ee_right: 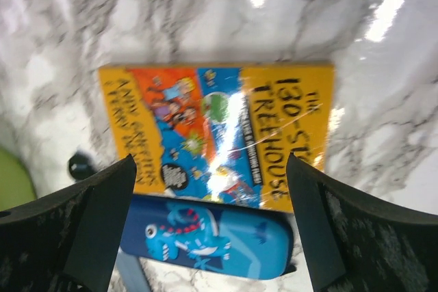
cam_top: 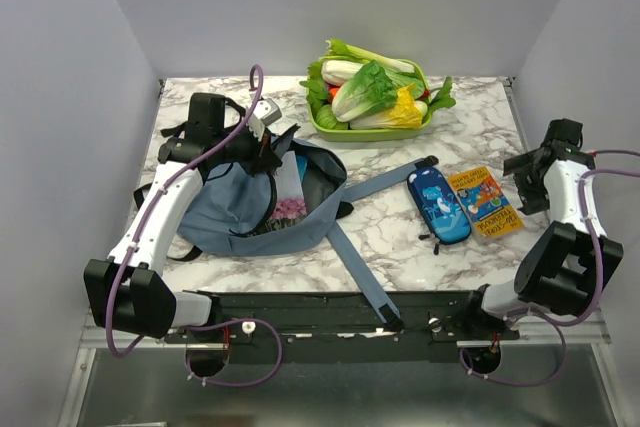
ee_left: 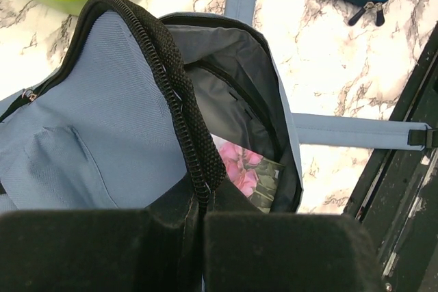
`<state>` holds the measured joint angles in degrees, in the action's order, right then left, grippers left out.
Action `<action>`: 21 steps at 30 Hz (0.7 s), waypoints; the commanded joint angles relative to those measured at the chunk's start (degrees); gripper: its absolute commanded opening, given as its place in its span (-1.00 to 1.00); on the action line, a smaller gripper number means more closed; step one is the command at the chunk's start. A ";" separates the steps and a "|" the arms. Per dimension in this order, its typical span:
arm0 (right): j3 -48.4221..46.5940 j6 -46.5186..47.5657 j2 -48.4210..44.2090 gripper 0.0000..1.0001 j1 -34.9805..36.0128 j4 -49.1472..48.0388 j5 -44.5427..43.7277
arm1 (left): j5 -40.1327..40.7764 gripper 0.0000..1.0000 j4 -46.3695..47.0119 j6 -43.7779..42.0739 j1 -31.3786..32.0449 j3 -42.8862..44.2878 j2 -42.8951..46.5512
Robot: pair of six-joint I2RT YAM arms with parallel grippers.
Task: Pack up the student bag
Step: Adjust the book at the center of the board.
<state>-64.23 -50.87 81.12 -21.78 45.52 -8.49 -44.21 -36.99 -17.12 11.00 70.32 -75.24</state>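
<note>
**Bag's held open, book is up next**

The left gripper (ee_left: 203, 213) has its jaws clamped on the student bag (cam_top: 235, 212) rim, mouth gaping, on the left of the table (cam_top: 400, 237). The right gripper (ee_right: 209, 182) hangs jaws apart over the yellow book (ee_right: 219, 135). The book's long axis runs jaw to jaw, and the bag is well off to the left.

Bright, even light falls from above in the overhead view. The tabletop (cam_top: 470, 137) reads clean white, with only a soft, short shadow beside the student bag (cam_top: 225, 212). The left wrist view is sharp on the bag's fabric and zip, its inside is dark, and the fingers (ee_left: 82, 251) of the left hand (ee_left: 203, 217) are a black blur at the near edge. The right wrist view is soft throughout. White glare streaks the glossy book (ee_right: 226, 121), and bright patches wash out the tabletop at top right. The right hand (ee_right: 211, 162) is dark and unfocused.
</note>
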 commanded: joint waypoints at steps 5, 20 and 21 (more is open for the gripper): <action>0.59 4.90 3.86 0.98 -5.11 3.79 -6.28 | -4.57 -0.95 0.17 -1.24 0.42 -0.01 0.18; 5.17 5.69 12.30 1.00 -5.11 -1.04 -6.19 | -3.69 -0.94 -3.17 -2.83 0.42 4.20 -2.01; 4.90 5.78 12.91 1.00 -5.11 -1.22 -5.66 | -3.69 -0.95 -3.43 -2.65 0.42 4.47 -2.27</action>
<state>-59.18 -46.30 92.27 -26.63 47.07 -12.99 -44.80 -38.96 -19.07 11.00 71.92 -76.99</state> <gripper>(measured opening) 0.998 0.040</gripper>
